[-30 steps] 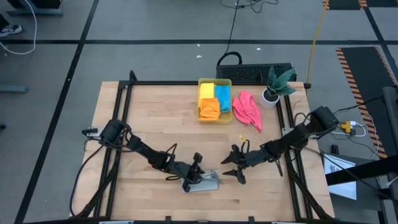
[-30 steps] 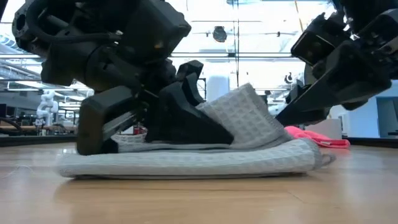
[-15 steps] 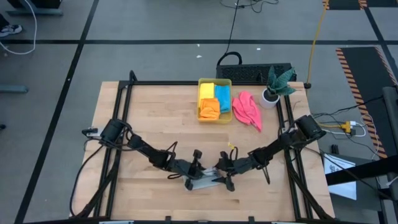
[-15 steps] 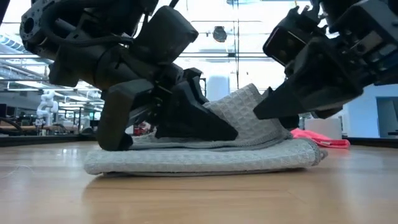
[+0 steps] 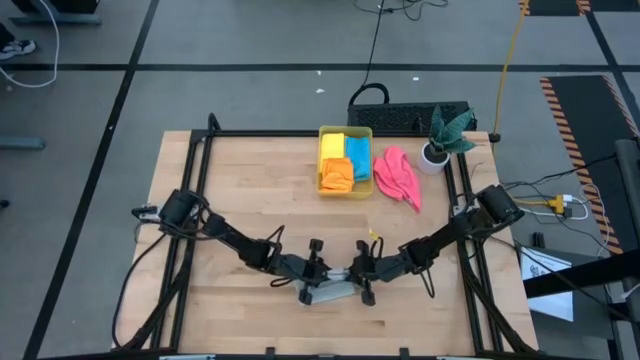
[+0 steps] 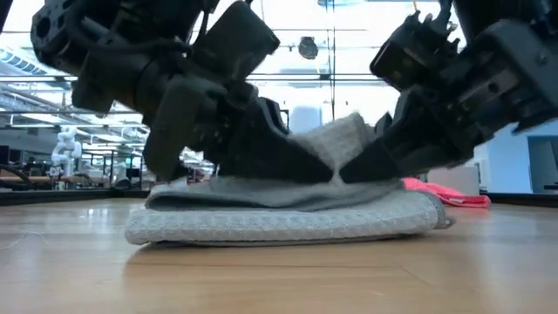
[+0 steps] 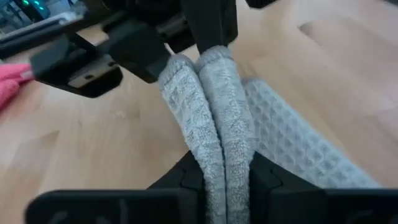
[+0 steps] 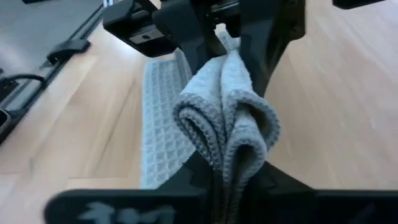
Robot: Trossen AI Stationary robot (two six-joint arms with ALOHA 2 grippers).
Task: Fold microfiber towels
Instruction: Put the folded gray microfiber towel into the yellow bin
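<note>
Your right hand (image 5: 352, 281) has just moved in from the side and closed on the grey towel (image 5: 330, 292), pinching a raised fold opposite the left hand (image 5: 322, 277), which still grips the same ridge. A second ago the right hand stood wide open and clear of the cloth. The towel lies at the desk's (image 5: 250, 180) near edge, doubled over, with both hands meeting above it. You look ready to pass the towel to your right hand. The pink towel (image 5: 396, 177) waits beside the bin (image 5: 345, 131).
</note>
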